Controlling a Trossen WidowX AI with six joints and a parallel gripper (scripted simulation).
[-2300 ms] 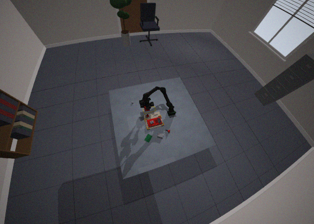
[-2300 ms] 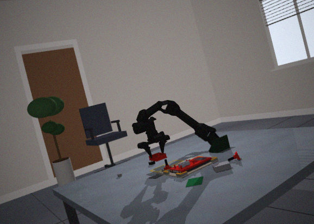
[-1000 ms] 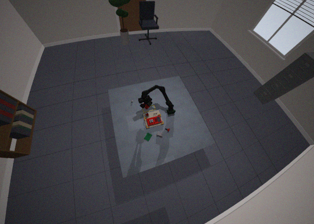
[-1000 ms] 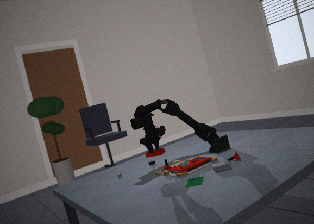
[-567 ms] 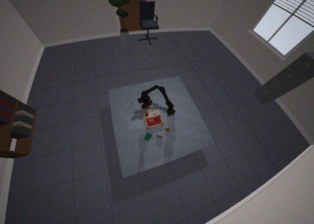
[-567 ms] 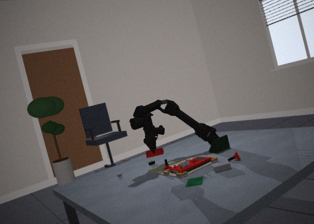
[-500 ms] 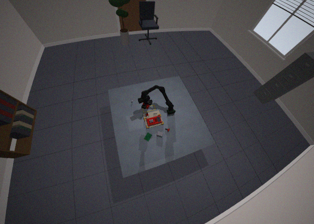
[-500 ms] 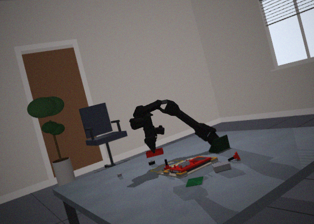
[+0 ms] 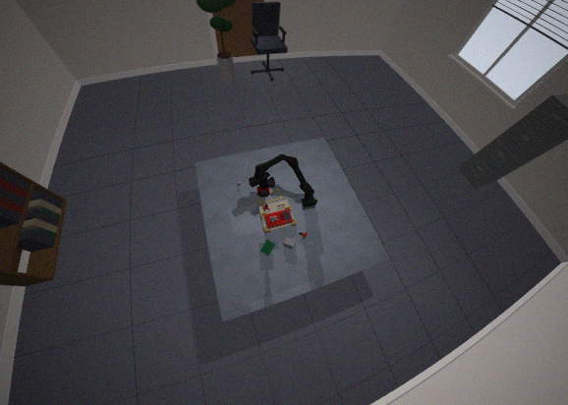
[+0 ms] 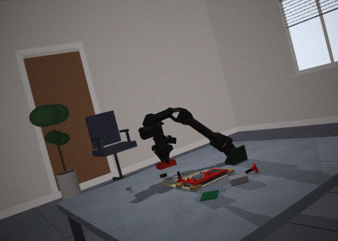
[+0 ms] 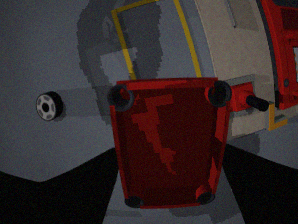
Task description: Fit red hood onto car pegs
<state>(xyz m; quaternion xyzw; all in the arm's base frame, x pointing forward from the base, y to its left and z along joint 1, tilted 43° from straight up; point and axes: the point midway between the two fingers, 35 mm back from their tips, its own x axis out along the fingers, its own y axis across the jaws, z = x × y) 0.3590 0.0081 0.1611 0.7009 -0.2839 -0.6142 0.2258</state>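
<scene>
Matt red plastic-looking hood (image 10: 166,164) (image 11: 167,145), smooth grey-blue table (image 9: 295,278) (image 10: 175,212) (image 11: 25,55), wood-brown door (image 9: 244,23) (image 10: 59,104).
</scene>
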